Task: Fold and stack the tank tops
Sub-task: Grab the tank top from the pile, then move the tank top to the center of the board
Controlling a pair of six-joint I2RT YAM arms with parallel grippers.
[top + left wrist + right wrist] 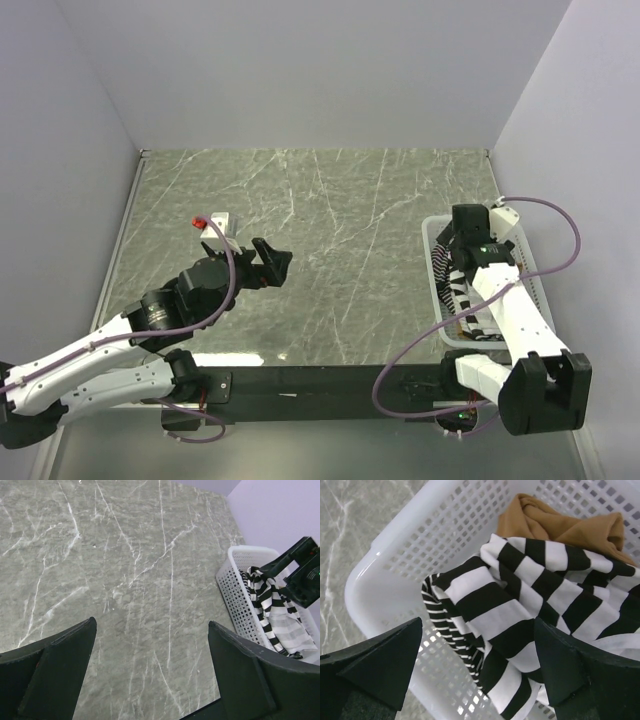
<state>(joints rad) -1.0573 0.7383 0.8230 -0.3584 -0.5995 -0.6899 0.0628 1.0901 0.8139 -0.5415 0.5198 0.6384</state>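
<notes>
Three tank tops lie crumpled in a white lattice basket point(395, 535). On top is the wide-striped one point(520, 595). A thin-striped one point(437, 617) pokes out under its left edge, and a tan-brown one point(560, 525) is bunched at the far end. My right gripper point(477, 645) hovers open just above the wide-striped top, nothing between its fingers. In the top view the right gripper point(462, 238) is over the basket point(432, 240). My left gripper point(272, 262) hangs open above bare table at mid-left, far from the basket point(235, 587); its fingers point(60, 670) frame only marble.
The basket sits at the table's right edge, close to the right wall. Grey marble table point(330, 220) stretches between the arms, walled on the left, back and right. A black strip point(320, 380) runs along the near edge by the arm bases.
</notes>
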